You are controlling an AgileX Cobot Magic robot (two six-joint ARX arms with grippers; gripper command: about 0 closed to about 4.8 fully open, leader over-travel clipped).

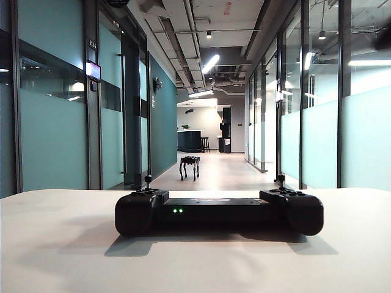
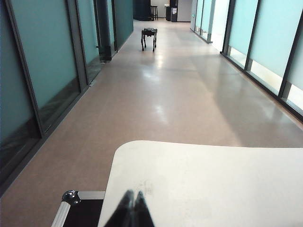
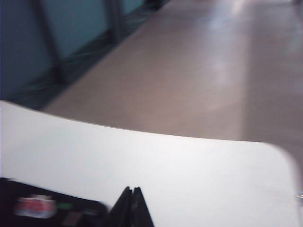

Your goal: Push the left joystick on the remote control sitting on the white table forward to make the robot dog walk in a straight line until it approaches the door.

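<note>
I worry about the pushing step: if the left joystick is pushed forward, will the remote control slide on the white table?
Possibly. The remote control lies loose on the smooth white table, so it might slide. Its wide, bulky handles suggest some weight, which should resist. The left joystick is thin and probably tilts easily.

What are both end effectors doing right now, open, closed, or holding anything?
Left end effector: closed, empty, over the white table.
Right end effector: closed, empty, beside the remote control.

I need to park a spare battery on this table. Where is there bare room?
The white table is bare on both sides of the remote control and along the near edge in front of it. Only the centre is taken. Both shut end effectors, left and right, hang over bare tabletop.
</note>
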